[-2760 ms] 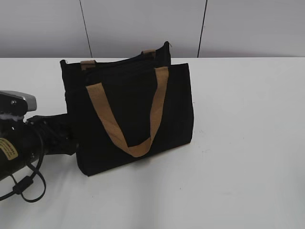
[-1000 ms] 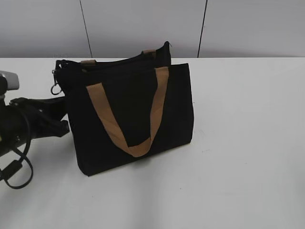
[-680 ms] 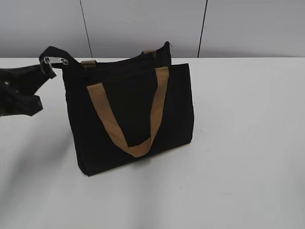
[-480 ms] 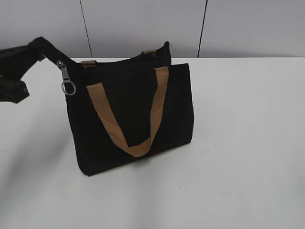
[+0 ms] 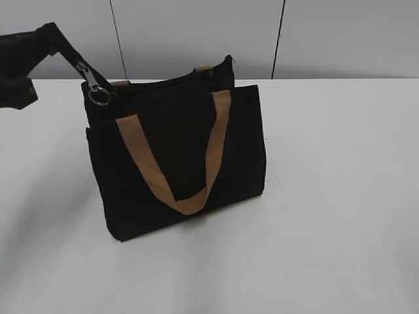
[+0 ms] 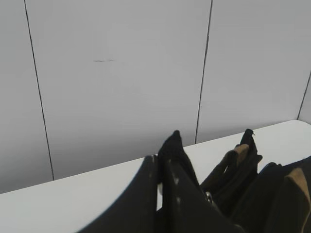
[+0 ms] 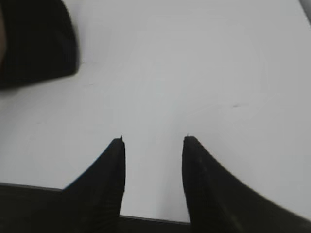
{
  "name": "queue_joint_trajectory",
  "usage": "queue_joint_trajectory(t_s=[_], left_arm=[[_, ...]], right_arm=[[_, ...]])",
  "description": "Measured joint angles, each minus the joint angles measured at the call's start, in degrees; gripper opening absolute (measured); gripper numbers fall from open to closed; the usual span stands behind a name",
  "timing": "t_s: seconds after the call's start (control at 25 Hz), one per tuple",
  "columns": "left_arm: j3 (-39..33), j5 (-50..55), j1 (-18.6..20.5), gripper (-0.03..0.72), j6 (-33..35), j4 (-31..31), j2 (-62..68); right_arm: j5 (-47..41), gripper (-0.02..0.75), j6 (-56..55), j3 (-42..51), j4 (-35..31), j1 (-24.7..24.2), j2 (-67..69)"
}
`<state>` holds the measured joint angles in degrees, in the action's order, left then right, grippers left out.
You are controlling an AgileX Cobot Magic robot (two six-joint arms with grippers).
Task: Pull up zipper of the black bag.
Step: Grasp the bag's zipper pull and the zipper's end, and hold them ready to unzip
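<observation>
The black bag (image 5: 183, 150) stands upright on the white table (image 5: 340, 196), its tan handle (image 5: 173, 167) hanging down the front. My left gripper (image 5: 47, 34) is raised above and left of the bag's top left corner. It is shut on a black fabric strip (image 5: 65, 47) at the end of the zipper. The silvery pull tab and ring (image 5: 97, 91) hang just below that strip. In the left wrist view the fingers (image 6: 146, 194) are closed with the black strip (image 6: 172, 145) poking out between them. My right gripper (image 7: 153, 141) is open and empty over bare table.
A grey panelled wall (image 5: 196, 33) runs behind the table's far edge. The right wrist view shows a dark corner of the bag (image 7: 34, 43) at its upper left. The second tan handle (image 6: 240, 150) shows at the bag's top in the left wrist view.
My left gripper rose from table height beside the bag to above its top left corner, lifting the black strip up and left. The pull tab and ring now hang in view.
</observation>
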<state>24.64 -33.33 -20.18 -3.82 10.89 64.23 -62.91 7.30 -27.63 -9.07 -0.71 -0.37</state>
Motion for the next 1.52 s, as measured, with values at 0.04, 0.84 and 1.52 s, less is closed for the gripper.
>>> queue_joint_trajectory(t_s=[0.04, 0.84, 1.52], left_arm=[[0.1, 0.1, 0.0, 0.003, 0.0, 0.0, 0.0], [0.1, 0.4, 0.0, 0.002, 0.0, 2.4, -0.1], [0.4, 0.4, 0.0, 0.002, 0.0, 2.5, -0.1]], right_arm=[[0.0, 0.31, 2.3, 0.0, -2.6, 0.0, 0.2], [17.4, 0.31, 71.8, -9.9, -56.0, 14.8, 60.9], [19.5, 0.31, 79.2, -44.9, -57.3, 32.1, 100.0]])
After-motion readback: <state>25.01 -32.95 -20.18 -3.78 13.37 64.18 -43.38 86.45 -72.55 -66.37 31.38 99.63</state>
